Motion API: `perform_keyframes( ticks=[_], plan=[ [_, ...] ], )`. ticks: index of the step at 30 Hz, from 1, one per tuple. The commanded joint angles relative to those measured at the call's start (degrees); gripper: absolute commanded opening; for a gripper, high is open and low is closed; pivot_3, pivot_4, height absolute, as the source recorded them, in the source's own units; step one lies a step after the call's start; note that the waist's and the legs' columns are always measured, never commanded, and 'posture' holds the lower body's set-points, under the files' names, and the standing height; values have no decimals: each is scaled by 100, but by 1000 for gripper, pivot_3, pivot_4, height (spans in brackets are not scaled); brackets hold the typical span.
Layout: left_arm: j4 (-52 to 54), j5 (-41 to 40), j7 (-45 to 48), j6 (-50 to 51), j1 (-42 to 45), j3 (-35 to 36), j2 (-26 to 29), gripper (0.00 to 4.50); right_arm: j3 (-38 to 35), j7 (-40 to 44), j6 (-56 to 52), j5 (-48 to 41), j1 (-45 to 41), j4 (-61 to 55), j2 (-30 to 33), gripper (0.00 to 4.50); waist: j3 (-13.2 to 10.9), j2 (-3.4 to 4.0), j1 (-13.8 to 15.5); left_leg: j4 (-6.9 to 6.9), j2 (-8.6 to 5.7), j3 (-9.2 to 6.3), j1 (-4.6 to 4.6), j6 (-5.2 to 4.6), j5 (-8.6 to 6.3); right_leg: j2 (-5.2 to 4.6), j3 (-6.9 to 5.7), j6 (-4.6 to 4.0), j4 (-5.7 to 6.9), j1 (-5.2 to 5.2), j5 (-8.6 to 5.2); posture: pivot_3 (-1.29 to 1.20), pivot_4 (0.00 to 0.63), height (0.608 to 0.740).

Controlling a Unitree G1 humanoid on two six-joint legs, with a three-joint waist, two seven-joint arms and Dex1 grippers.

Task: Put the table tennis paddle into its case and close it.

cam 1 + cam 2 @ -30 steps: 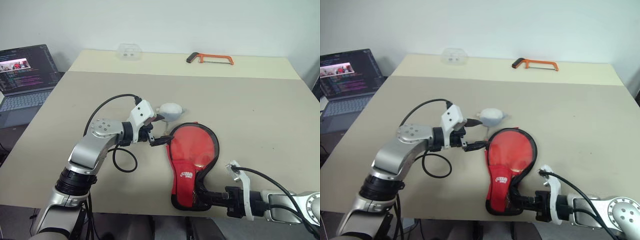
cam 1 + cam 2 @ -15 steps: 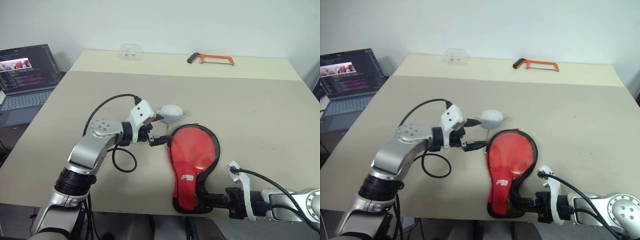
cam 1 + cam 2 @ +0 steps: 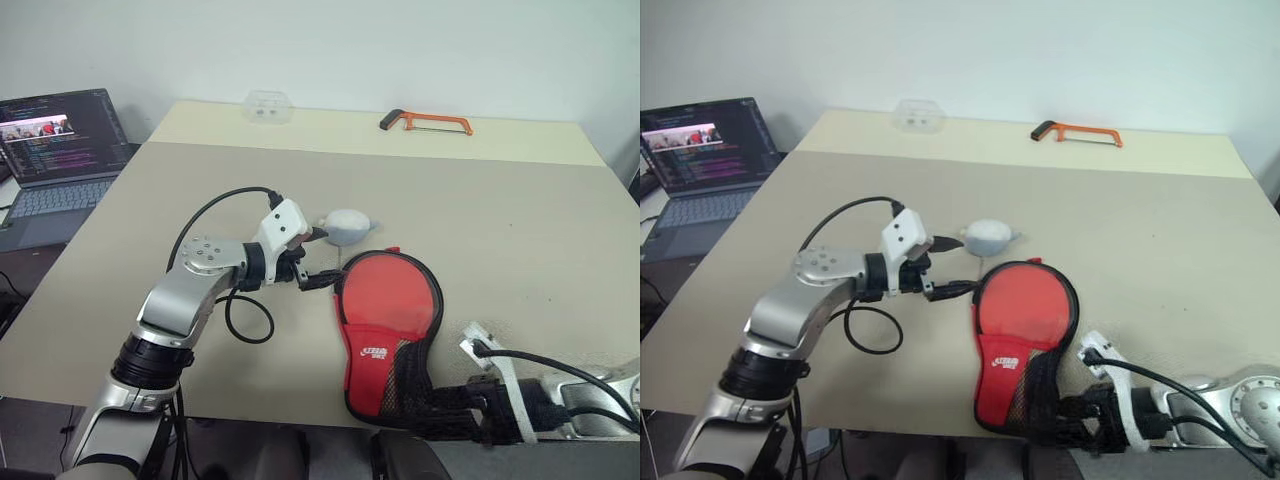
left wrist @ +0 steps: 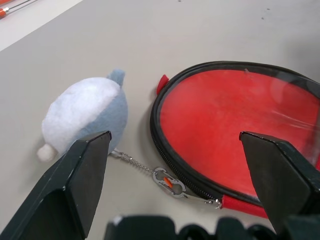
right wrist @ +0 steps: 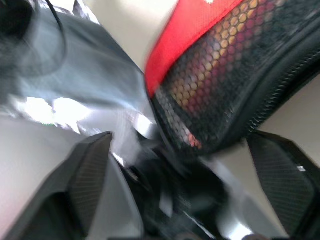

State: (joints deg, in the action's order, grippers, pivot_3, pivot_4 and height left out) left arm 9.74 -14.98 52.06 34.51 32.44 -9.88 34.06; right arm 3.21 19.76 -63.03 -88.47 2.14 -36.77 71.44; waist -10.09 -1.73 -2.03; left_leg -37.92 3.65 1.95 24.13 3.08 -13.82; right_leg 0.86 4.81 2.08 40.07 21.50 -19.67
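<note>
- The case (image 3: 385, 320) lies on the table (image 3: 520, 220) near its front edge, round end toward 12 o'clock, narrow mesh-pocket end toward 6 o'clock at the table's brink.
- Inside the round end shows a red face — the paddle (image 4: 235, 120), ringed by the black zip edge; whether the zip is run fully shut cannot be told.
- Left gripper (image 3: 312, 262) sits at the case's 9 o'clock, fingers spread wide and holding nothing, one to each side of a zip pull on a small chain (image 4: 150, 172).
- The chain runs to a white-and-grey plush (image 3: 345, 224) at the case's 11 o'clock, just beside it.
- Right gripper (image 5: 180, 165) hangs at the case's 6 o'clock — fingers parted, released, the mesh end between them.
- A hacksaw (image 3: 423, 121) and a clear box (image 3: 267, 104) lie at the table's far edge; a laptop (image 3: 50, 150) stands off to 9 o'clock.
</note>
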Motion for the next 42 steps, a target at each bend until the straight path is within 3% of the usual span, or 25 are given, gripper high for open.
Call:
perform_keyframes(
  ticks=[1, 4, 7, 12, 16, 20, 34, 42],
  plan=[
    [-18, 41, -28, -155, 139, 68, 12, 4500, -588, 2305, 990, 2277, 594, -332, 1153, 4470, 0, 6, 37, 1, -2, -1, 0, 0, 0, -2, -2, 0, -2, 0, 0, 0, 150, 740],
    [-224, 64, -154, -220, 267, 188, -47, 4500, -1422, 3523, 1870, 3242, 544, 218, 1465, 4470, 0, -5, 37, -2, -3, -15, 0, 0, 0, 2, -44, -1, -9, -11, 0, 0, 150, 740],
    [-501, 98, -391, -251, 510, 296, -192, 4500, -1391, 3340, 1983, 3097, -752, 598, 945, 4470, -1, -6, 24, -5, -3, -19, -5, 0, 0, 2, -53, -7, -5, -16, 4, 0, 150, 740],
    [-950, 266, -481, -472, 880, 198, -319, 4500, -203, 1855, 1734, 3656, -2809, 956, -1320, 4470, -3, -23, 9, -1, -1, -35, -15, 2, 1, 7, -62, -12, -8, -33, 6, 0, 150, 740],
    [-1619, 540, -536, -772, 1337, 59, -452, 4500, 578, 853, 1980, 4733, -2957, 1178, -2922, 4470, -2, -20, 41, -6, -1, -34, 17, 10, 6, 2, -64, -12, -4, -4, 7, 0, 150, 740],
    [-2535, 792, -526, -1153, 1871, -94, -762, 4500, 1059, 272, 2260, 5602, -2668, 1638, -3986, 4470, -1, -20, 135, -20, 2, -36, 69, 24, 15, -8, -75, -13, 2, 42, 7, 0, 150, 740],
    [-5255, 1340, 145, -2262, 2880, -392, -1578, 4500, 1241, 291, 2416, 6640, -2151, 2551, -5030, 4470, 3, -16, 150, -22, -5, -25, 63, 19, 15, 1, -70, -13, 42, 60, 7, 0, 150, 740],
    [-6727, 1998, -277, -3014, 3298, -569, -1924, 4500, 1086, 333, 2369, 6842, -2230, 2623, -5269, 4470, 3, -17, 147, -43, -7, -26, 57, 1, 13, 4, -72, -14, 80, 60, 6, 0, 150, 740]
  ],
)
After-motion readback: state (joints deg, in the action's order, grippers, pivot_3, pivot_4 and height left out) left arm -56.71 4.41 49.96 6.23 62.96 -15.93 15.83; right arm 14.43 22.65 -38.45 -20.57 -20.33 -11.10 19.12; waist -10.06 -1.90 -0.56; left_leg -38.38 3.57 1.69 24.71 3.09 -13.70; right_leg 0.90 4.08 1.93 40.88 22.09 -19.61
